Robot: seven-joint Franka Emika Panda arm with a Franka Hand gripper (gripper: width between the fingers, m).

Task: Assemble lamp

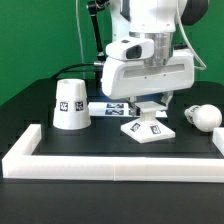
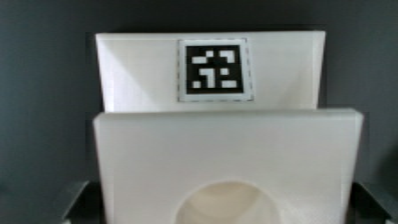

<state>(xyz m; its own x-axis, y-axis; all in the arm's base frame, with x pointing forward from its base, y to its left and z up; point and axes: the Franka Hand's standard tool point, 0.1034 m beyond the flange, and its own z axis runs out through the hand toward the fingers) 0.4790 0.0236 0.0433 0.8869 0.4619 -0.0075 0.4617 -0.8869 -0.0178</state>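
Observation:
The flat square lamp base (image 1: 148, 127) lies on the black table right under my gripper (image 1: 150, 108). In the wrist view the base (image 2: 214, 120) fills the picture, with its square tag and its round socket showing. My gripper (image 2: 222, 215) has its dark fingers (image 2: 68, 205) against the base's two opposite sides, shut on it. The tapered shade (image 1: 70, 103) stands at the exterior view's left. The rounded bulb (image 1: 205, 116) lies at the exterior view's right. Both are apart from the gripper.
The marker board (image 1: 112, 105) lies flat between the shade and the base. Long white bars (image 1: 110, 160) edge the table at the front and at the left and right sides. A green wall stands behind.

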